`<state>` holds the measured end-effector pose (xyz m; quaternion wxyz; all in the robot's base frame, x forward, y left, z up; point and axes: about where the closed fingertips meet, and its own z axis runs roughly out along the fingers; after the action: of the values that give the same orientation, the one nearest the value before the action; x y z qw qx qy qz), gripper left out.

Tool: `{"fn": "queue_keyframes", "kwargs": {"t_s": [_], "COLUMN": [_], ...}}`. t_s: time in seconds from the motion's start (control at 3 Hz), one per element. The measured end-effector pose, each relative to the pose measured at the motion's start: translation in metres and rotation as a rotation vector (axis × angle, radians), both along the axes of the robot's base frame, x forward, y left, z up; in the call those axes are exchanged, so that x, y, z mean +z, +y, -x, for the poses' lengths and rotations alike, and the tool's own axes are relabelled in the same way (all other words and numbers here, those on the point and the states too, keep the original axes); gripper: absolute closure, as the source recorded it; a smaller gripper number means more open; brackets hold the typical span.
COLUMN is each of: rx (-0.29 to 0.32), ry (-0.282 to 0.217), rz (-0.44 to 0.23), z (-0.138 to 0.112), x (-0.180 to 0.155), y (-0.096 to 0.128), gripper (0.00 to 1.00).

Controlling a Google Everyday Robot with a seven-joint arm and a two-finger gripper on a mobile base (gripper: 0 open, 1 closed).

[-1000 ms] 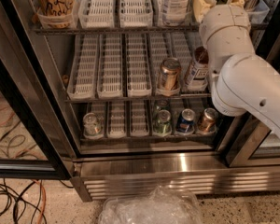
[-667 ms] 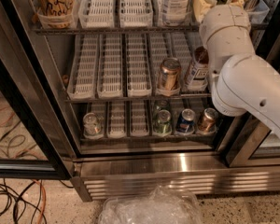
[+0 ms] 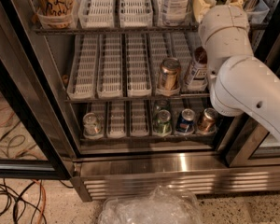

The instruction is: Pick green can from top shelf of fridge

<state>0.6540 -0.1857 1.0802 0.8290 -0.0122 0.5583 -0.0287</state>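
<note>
The fridge [image 3: 177, 164] stands open, showing wire racks lined with white slotted lanes [image 3: 126, 64]. The uppermost rack in view [image 3: 107, 29] holds a tall printed cup [image 3: 53, 1] and a white bottle [image 3: 176, 1]. A tall pale can with dark markings [image 3: 195, 71] stands on the middle rack, partly behind my white arm [image 3: 233, 69]; I cannot tell if it is the green can. My gripper is hidden beyond the arm's upper joint [image 3: 223, 24], at the right end of the upper racks.
A copper-gold can [image 3: 169, 73] stands on the middle rack. The bottom rack holds a silver can [image 3: 91, 124], a short green can [image 3: 162, 122], a blue can [image 3: 185, 120] and a copper can [image 3: 207, 119]. Crumpled clear plastic [image 3: 149, 209] and cables [image 3: 14, 199] lie on the floor.
</note>
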Motion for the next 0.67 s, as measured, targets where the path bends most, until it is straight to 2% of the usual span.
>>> {"fn": "queue_keyframes", "kwargs": {"t_s": [0.67], "rx": [-0.019], "ry": [-0.079], "rz": [-0.012], "z": [0.0023], "x": [0.0084], "y": [-0.0014], "gripper": [1.00]}}
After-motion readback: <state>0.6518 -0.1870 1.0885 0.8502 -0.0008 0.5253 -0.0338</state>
